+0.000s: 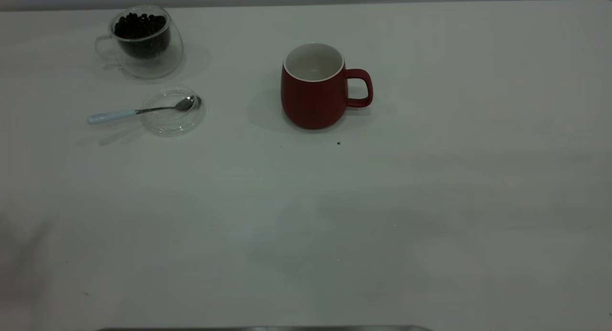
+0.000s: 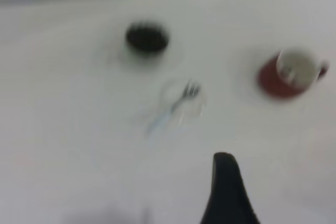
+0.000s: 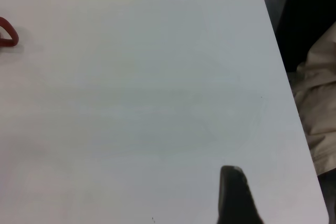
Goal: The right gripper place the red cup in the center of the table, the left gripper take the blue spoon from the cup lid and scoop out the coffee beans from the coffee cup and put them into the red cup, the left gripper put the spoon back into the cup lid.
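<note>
I am seeing only one dark finger [image 2: 226, 190] of the left claw poking into the left wrist view, so I cannot tell whether that claw is released or clenched; it is hovering over bare tabletop [image 1: 306, 216], well apart from everything. Out ahead of it in that blurred view, the blue spoon [image 2: 173, 106] is lying across the cup lid [image 2: 182, 103], the coffee cup [image 2: 147, 39] is sitting beyond them, and the red cup [image 2: 287, 73] is standing off to one side. The right claw is showing the same way, a single dark finger [image 3: 235, 195] over empty white surface near the tabletop's edge, and it is partly open; only the red loop of the cup's handle is peeking in at the border of the right wrist view. Neither claw is appearing in the exterior view. There, the red cup [image 1: 315, 87] is standing upright around the middle of the tabletop, handle pointing right, its white inside looking empty. The coffee cup [image 1: 142, 40] is resting at far left with the coffee beans [image 1: 141, 32] heaped in it. Just in front of it, the spoon [image 1: 138, 111] is lying with its metal bowl in the lid [image 1: 173, 112] and its pale handle sticking out leftward over the rim.
</note>
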